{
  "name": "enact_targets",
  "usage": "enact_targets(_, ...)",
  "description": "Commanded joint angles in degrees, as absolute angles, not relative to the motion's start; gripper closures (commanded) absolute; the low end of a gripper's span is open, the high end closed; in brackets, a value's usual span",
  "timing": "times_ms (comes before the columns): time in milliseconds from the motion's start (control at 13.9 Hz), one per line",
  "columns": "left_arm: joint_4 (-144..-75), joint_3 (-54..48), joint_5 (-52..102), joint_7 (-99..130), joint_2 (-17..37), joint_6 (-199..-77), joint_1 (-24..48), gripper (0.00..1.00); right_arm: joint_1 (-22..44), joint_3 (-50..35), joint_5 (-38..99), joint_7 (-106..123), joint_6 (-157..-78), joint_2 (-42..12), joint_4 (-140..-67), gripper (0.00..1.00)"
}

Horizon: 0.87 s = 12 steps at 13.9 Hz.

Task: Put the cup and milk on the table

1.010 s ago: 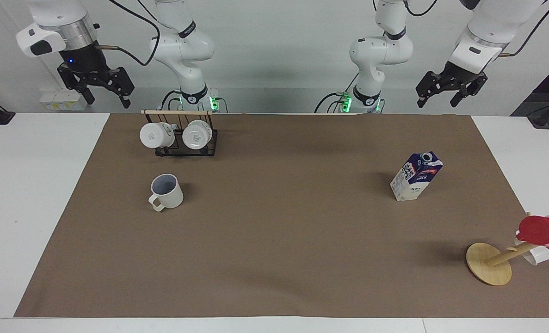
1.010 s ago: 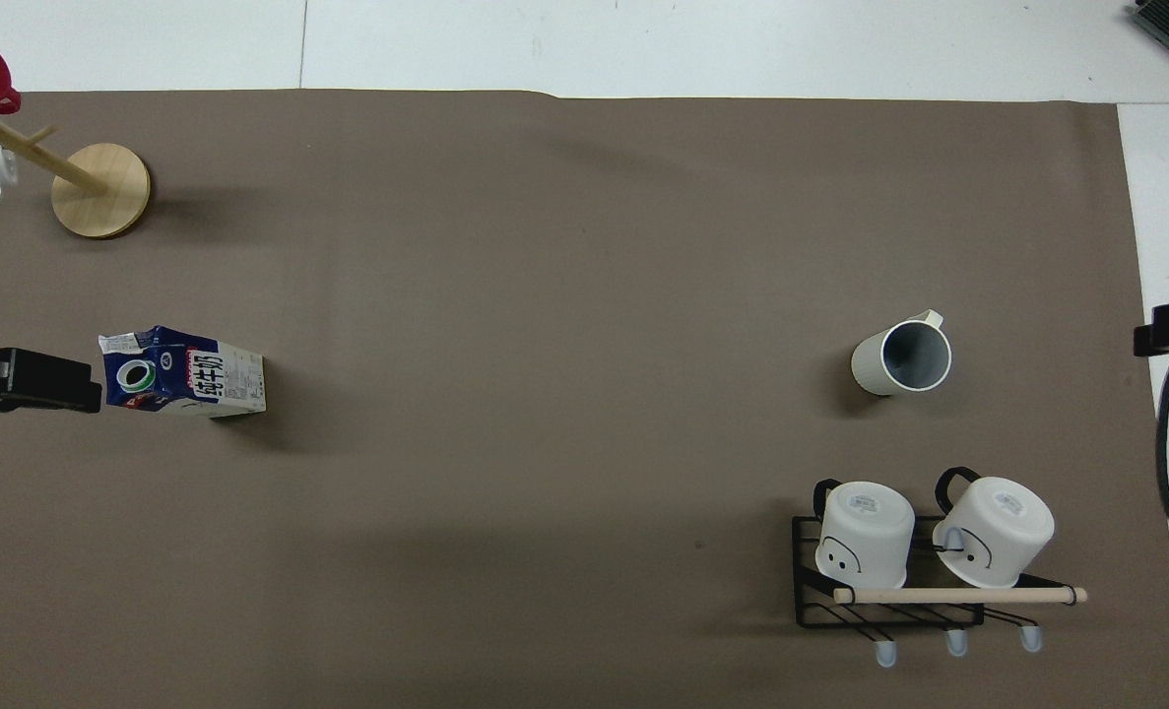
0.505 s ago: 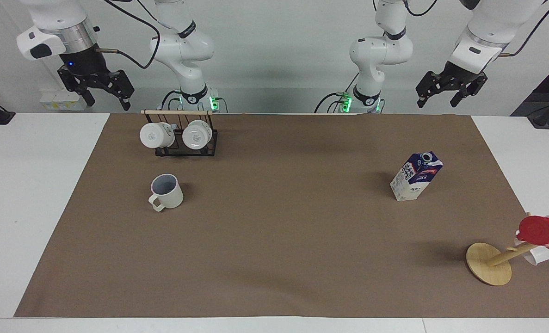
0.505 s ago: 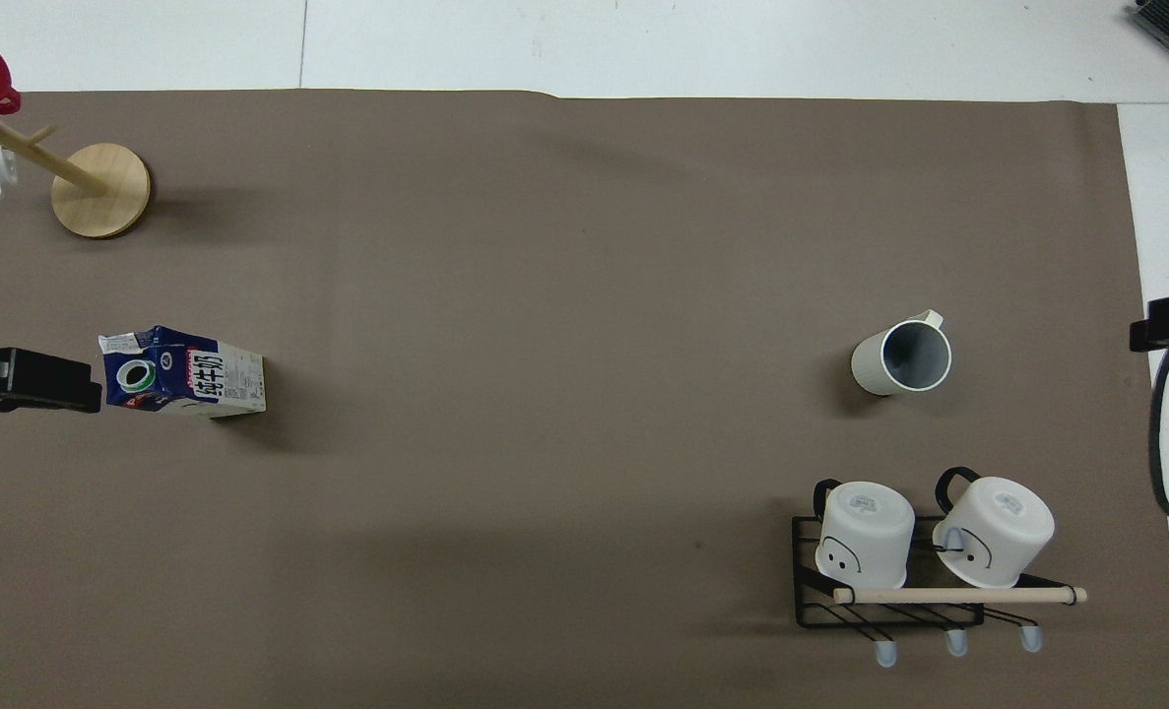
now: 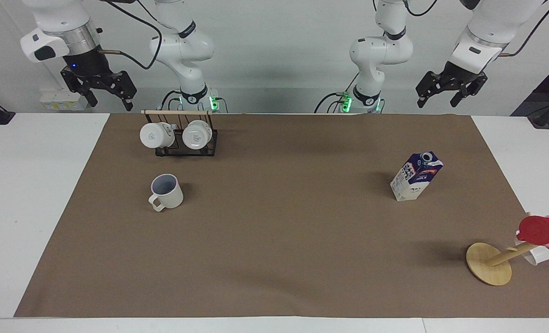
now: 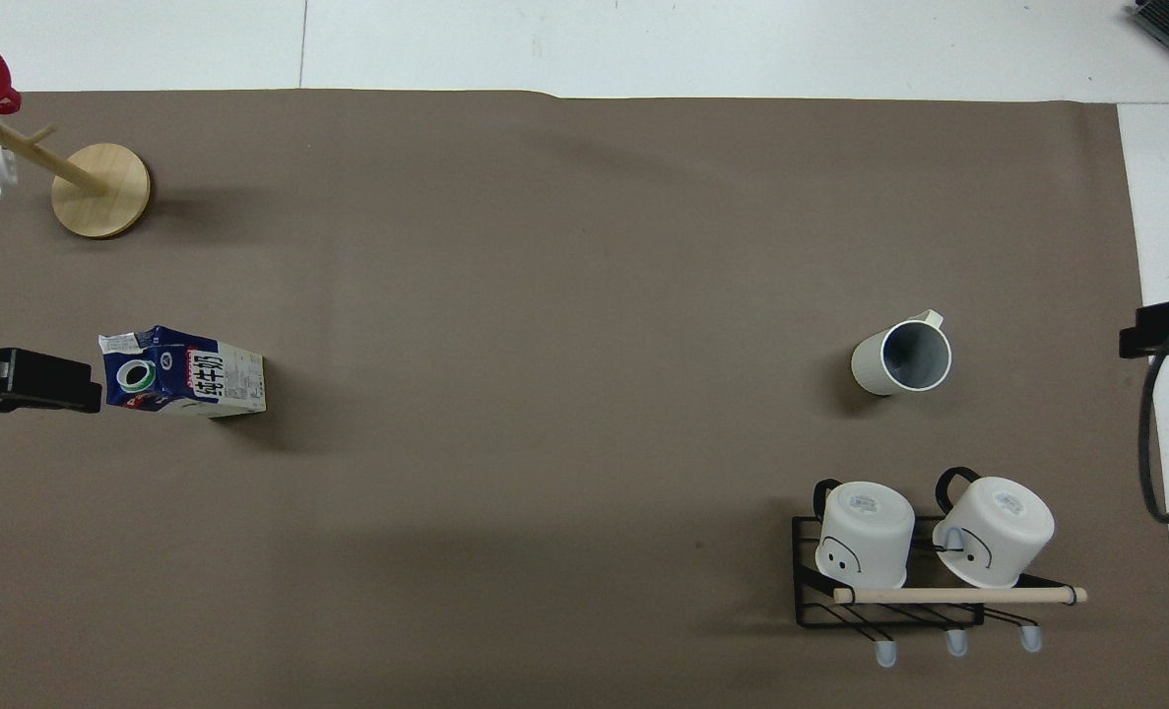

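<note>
Up at the robots' edge of the table (image 5: 33, 194), the right hand (image 5: 102, 92) and left hand (image 5: 446, 92) are hanging raised, fingers spread wide and holding nothing. Farther out, the cup (image 5: 166, 192) and milk carton (image 5: 416, 176) are standing upright on the brown sheet (image 5: 279, 240), well apart.

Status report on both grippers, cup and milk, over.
Left gripper open, raised. Right gripper open, raised. Cup, milk upright on table. Nothing in the way.

Right gripper nearly still
The right gripper (image 5: 102, 92) hangs nearly still at the mug rack (image 5: 180, 135) end, fingers spread, high above the table's edge.
</note>
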<state>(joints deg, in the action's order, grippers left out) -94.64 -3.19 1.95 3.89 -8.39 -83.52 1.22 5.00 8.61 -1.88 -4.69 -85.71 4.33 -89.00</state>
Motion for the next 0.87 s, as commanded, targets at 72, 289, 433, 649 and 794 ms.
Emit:
enact_targets(72,-93.6,-2.9,1.23,4.39,-8.17,-82.27,1.67,0.0,4.92,8.35,-0.88,-5.19,-87.19,6.15,-91.32,0.0)
enact_targets(289,-93.6,-2.9,1.23,4.39,-8.17,-82.27,1.67,0.0,5.18,8.26,-1.05,-5.19,-89.37,5.98,-91.67,0.0)
enact_targets(433,-93.6,-2.9,1.23,4.39,-8.17,-82.27,1.58,0.0,5.54,8.26,-0.97,-5.27,-89.74,6.15,-92.19,0.0)
enact_targets(649,-93.6,-2.9,1.23,4.39,-8.17,-82.27,1.67,0.0,5.54,8.35,-1.05,-5.19,-89.3,6.15,-92.2,0.0)
enact_targets(794,-93.6,-2.9,1.23,4.39,-8.17,-82.27,1.58,0.0,5.54,8.35,-1.05,-5.19,-89.38,6.15,-92.2,0.0)
